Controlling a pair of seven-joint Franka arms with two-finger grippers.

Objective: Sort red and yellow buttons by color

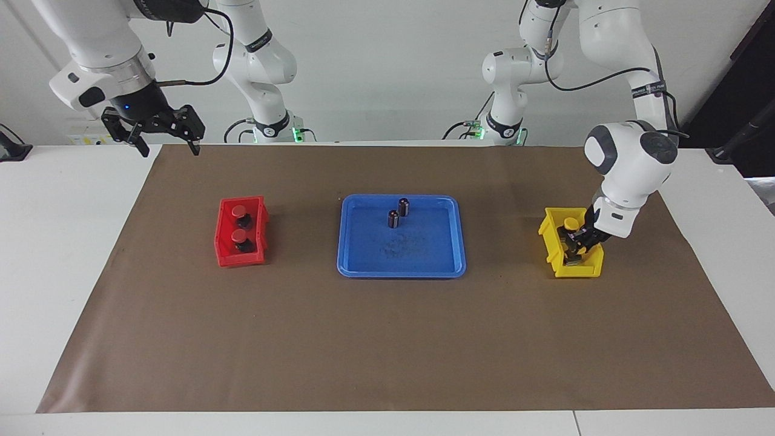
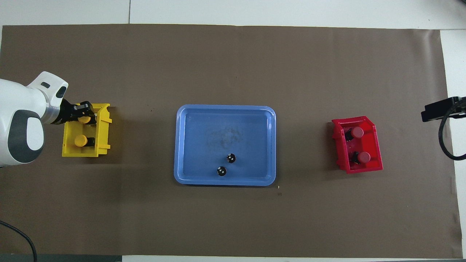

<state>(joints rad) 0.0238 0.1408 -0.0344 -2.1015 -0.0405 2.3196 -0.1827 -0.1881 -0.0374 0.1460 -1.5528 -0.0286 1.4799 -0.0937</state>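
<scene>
Two red buttons [image 1: 240,212] [image 1: 241,236] sit in the red bin [image 1: 224,245] toward the right arm's end; they also show in the overhead view [image 2: 357,132] [image 2: 363,157]. Two yellow buttons [image 2: 84,119] [image 2: 81,140] sit in the yellow bin [image 2: 103,131] toward the left arm's end. My left gripper [image 1: 578,243] is down inside the yellow bin [image 1: 578,270], at the yellow button farther from the robots. The nearer yellow button [image 1: 569,224] stands free beside it. My right gripper [image 1: 169,147] is open and empty, raised high on the red bin's side of the table, where it waits.
A blue tray [image 1: 399,272] lies mid-table between the bins. Two dark grey-black cylinders [image 1: 404,207] [image 1: 393,218] stand in its part nearest the robots. A brown mat [image 1: 387,351] covers the table.
</scene>
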